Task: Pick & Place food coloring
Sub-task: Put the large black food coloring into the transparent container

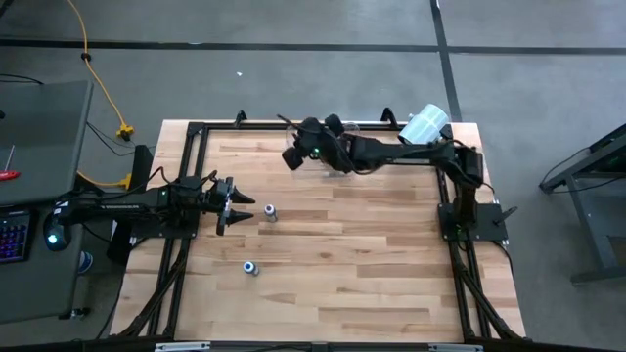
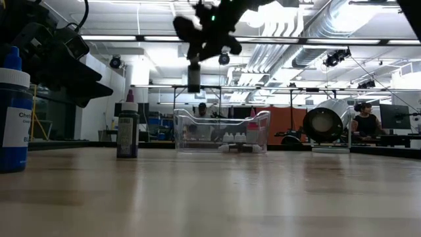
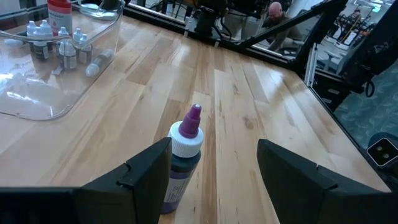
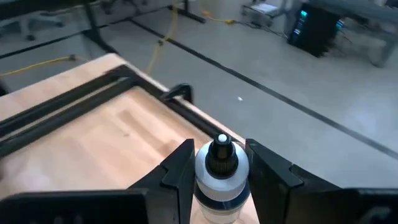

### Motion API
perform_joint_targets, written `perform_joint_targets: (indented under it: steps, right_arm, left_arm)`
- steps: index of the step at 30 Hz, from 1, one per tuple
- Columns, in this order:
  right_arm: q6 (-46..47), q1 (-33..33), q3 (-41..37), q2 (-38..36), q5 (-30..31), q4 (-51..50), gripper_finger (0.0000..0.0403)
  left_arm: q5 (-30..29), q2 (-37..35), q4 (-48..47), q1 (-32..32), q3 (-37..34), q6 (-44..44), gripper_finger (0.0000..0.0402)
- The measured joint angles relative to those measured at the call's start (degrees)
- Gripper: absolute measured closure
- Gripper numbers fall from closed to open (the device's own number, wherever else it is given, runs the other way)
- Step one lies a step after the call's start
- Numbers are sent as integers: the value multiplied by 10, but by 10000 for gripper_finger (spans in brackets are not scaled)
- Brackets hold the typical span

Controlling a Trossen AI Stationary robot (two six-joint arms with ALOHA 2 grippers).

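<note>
- Fingers of my right gripper (image 4: 214, 177) are clamped on a bottle (image 4: 221, 180), black cap with a white tip, one finger on each side of its body.
- Right gripper (image 1: 293, 156) is high over the far part of the bench (image 1: 372, 264); in the low view the held bottle (image 2: 193, 78) hangs well above the bin (image 2: 222, 131).
- Bin is clear plastic, at the far edge; small bottles stand and lie inside it (image 3: 65, 53), plus one red-capped one (image 3: 60, 14).
- Left gripper (image 3: 214, 180): fingers apart, nothing between them. A purple-tipped bottle (image 3: 181, 158) stands upright on the bench just ahead of the gap, not touched.
- High view: that bottle (image 1: 270, 212) sits just beside my left gripper (image 1: 235, 203); a blue-capped bottle (image 1: 251, 267) stands alone nearer the front edge.
- White roll (image 1: 426, 124) lies at the far right corner, near the right arm.
</note>
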Motion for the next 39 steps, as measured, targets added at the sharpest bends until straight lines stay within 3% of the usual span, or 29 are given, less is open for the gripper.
perform_joint_targets:
  steps: [11, 23, 35, 39]
  right_arm:
    - [125, -50, 0, 66, 32, 1, 290]
    - [296, -57, 0, 90, 121, -52, 290]
    - [317, -57, 0, 97, 134, -111, 290]
    - [314, -60, 2, 112, 105, -108, 290]
  left_arm:
    - [0, 0, 0, 0, 0, 0, 167]
    - [0, 0, 0, 0, 0, 0, 167]
    - [0, 0, 0, 0, 0, 0, 167]
    - [0, 0, 0, 0, 0, 0, 167]
